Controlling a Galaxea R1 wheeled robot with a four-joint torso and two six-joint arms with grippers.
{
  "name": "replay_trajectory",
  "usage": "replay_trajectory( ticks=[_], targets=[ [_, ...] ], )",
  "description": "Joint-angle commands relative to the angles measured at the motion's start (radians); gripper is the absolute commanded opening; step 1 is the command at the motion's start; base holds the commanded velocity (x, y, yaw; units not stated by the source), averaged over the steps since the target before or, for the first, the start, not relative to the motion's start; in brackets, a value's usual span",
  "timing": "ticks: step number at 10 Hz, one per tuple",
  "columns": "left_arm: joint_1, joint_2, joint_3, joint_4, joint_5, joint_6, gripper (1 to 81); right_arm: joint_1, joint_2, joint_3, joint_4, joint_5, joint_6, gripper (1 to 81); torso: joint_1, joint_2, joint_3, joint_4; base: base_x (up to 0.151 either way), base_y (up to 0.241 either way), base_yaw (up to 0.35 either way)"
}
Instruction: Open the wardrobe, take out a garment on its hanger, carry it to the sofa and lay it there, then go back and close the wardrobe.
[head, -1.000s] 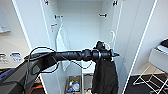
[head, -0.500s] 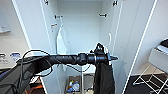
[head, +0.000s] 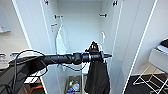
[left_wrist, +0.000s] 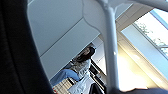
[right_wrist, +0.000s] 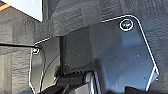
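Note:
The wardrobe (head: 80, 27) stands open in the head view, both doors swung wide, with black rail brackets high inside. My left arm reaches in from the left, and my left gripper (head: 106, 55) is shut on the hanger (head: 102, 37), whose hook curves up just above it and hangs free below the brackets. The black garment (head: 98, 77) droops from the hanger under the gripper, in front of the wardrobe's right half. In the left wrist view a white bar shows close. The right wrist view looks down on the robot's dark base plate (right_wrist: 112, 57) and carpet.
A white garment (head: 60, 41) hangs at the wardrobe's left inside. A box of colourful items (head: 73, 86) sits on its floor. The right door (head: 132, 37) juts out, with a white frame (head: 152, 72) beyond it. A person (left_wrist: 83, 62) shows in the left wrist view.
My left arm has drawn slightly left, bringing the hanger and black garment with it.

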Motion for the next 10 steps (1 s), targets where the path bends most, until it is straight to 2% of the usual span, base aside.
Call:
replay_trajectory(
  ticks=[1, 3, 5, 8, 10],
  targets=[
    [-0.176, -0.005, 0.01, 0.025, -0.041, 0.017, 1.0, 0.05, 0.006, 0.005, 0.009, -0.055, 0.001, 81.1, 0.0, 0.0, 0.0, 0.0, 0.0, 0.0, 0.0],
    [-0.176, -0.01, 0.012, 0.025, -0.047, 0.017, 1.0, 0.05, 0.006, 0.005, 0.009, -0.055, 0.001, 81.1, 0.0, 0.0, 0.0, 0.0, 0.0, 0.0, 0.0],
    [-0.162, -0.019, 0.009, 0.025, -0.09, 0.014, 1.0, 0.049, 0.008, 0.007, 0.009, -0.055, 0.001, 81.1, 0.0, 0.0, 0.0, 0.0, 0.0, 0.0, 0.0],
    [-0.15, -0.025, 0.006, 0.023, -0.093, 0.013, 1.0, 0.049, 0.008, 0.005, 0.008, -0.055, 0.001, 81.1, 0.0, 0.0, 0.0, 0.0, 0.0, 0.0, 0.0],
    [-0.15, -0.028, 0.003, 0.025, -0.093, 0.014, 1.0, 0.049, 0.006, 0.005, 0.009, -0.047, 0.001, 81.1, 0.0, 0.0, 0.0, 0.0, 0.0, 0.0, -0.167]
  ],
)
